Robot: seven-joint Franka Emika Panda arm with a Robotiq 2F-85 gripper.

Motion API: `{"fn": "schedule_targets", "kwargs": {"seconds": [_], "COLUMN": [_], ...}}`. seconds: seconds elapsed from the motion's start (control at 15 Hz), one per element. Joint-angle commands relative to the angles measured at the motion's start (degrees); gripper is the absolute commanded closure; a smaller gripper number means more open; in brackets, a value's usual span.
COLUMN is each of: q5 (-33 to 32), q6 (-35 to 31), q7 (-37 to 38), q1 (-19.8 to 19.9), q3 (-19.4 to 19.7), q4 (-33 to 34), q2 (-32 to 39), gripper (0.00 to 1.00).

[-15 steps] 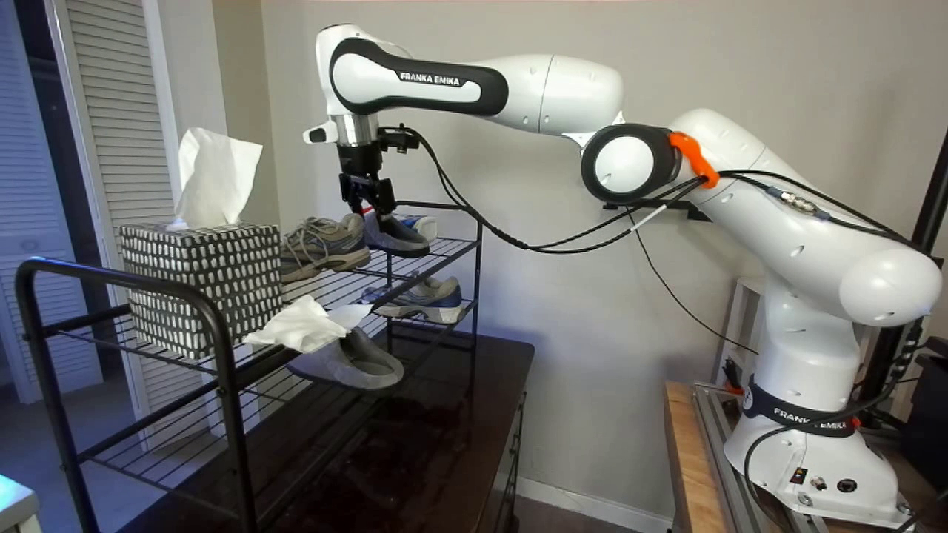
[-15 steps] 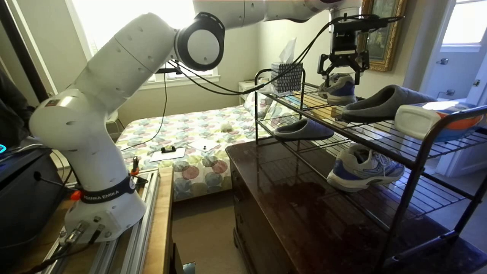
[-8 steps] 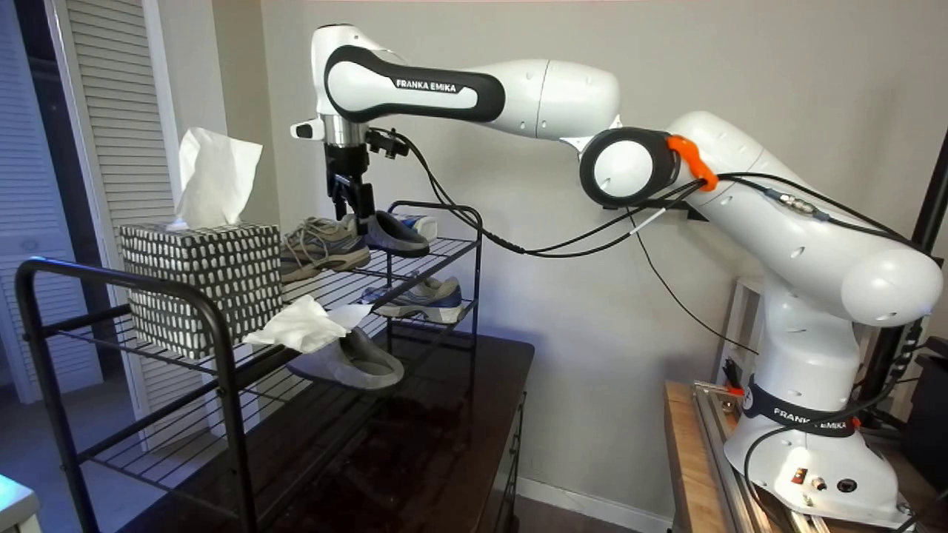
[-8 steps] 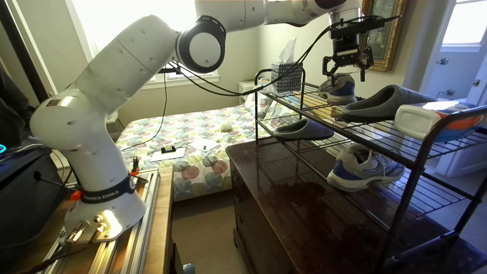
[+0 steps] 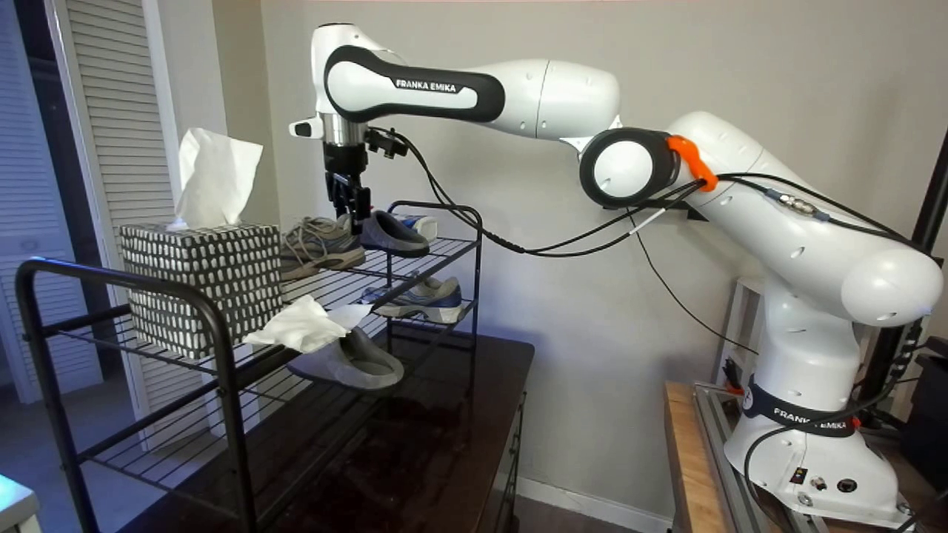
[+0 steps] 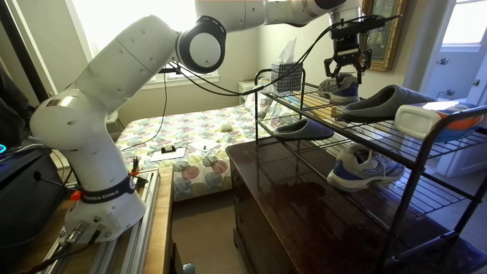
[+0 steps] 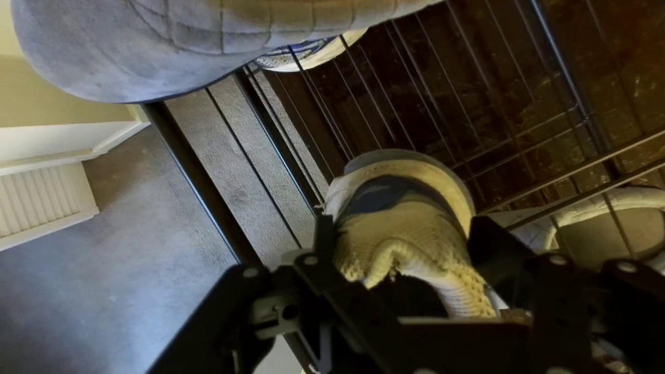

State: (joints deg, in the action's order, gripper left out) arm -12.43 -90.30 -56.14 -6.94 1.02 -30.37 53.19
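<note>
A beige-and-navy sneaker (image 7: 400,195) stands heel outward on the upper shelf, seen also in both exterior views as the sneaker (image 5: 318,244) and sneaker (image 6: 344,95). My gripper (image 6: 349,83) points down over its heel. In the wrist view one finger (image 7: 326,234) lies along each side of the heel collar, but the jaws are still closing and not yet shut on it. The sneaker's toe and opening are partly hidden behind the gripper body. Beside it on that shelf is a grey slipper (image 6: 384,104), apart from the fingers.
A black wire rack (image 5: 241,414) stands on a dark dresser (image 6: 289,205). A tissue box (image 5: 200,281), a loose tissue (image 5: 307,329) and a plastic pack (image 6: 426,118) share its upper shelf. The lower shelf holds another slipper (image 6: 304,131) and another sneaker (image 6: 361,171).
The arm has moved sideways and slightly down, over the sneaker's heel. Since then the jaws have drawn in around it, and the sneaker has shifted a little on the shelf.
</note>
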Motion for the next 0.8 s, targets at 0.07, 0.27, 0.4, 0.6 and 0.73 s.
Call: {"fn": "schedule_targets", "kwargs": {"seconds": [0.07,0.27,0.4,0.6,0.73], "q5": [-0.34,-0.83,-0.75,-0.32,-0.20], "q6": [0.60,2.86,5.12,10.50,14.56], "q7": [0.15,-0.17,-0.64,-1.15,-0.80], "q1": [-0.34,-0.59,-0.74,-0.76,-1.02], "q3": [0.35,0.71,0.62,0.31,0.21], "q4": [1.49,1.14,0.67,0.34,0.39], "q2": [0.91,0.09,-1.03,-3.48,-5.34], "gripper": [0.61,0.68,0.72,0.72,0.72]}}
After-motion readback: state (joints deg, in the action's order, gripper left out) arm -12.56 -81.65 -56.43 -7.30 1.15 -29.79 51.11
